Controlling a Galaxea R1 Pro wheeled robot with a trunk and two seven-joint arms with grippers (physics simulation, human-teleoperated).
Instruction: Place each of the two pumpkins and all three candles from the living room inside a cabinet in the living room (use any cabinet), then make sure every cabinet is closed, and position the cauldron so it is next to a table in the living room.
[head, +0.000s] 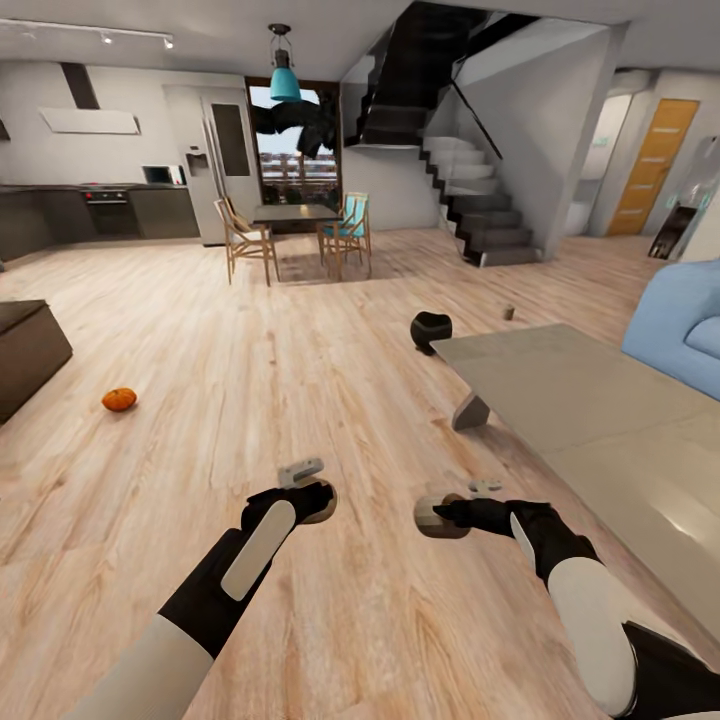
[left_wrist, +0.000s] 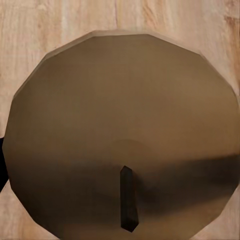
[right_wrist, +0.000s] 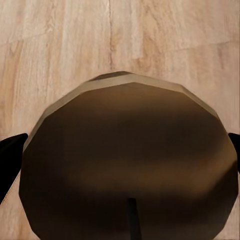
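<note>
Between each gripper's fingers, a candle (left_wrist: 125, 135); pumpkin (head: 118, 399) well left.

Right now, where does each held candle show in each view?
Head view: left candle low, left of centre; right candle low, right of centre.
Left wrist view: left candle, wick end facing the camera.
Right wrist view: right candle, wick end up close.
Shared landmark: wood floor.

Evenly bright, daylight from the far window (head: 295, 150); soft shadows, wide-angle bending at edges, slightly soft render, wrist views dim.
</note>
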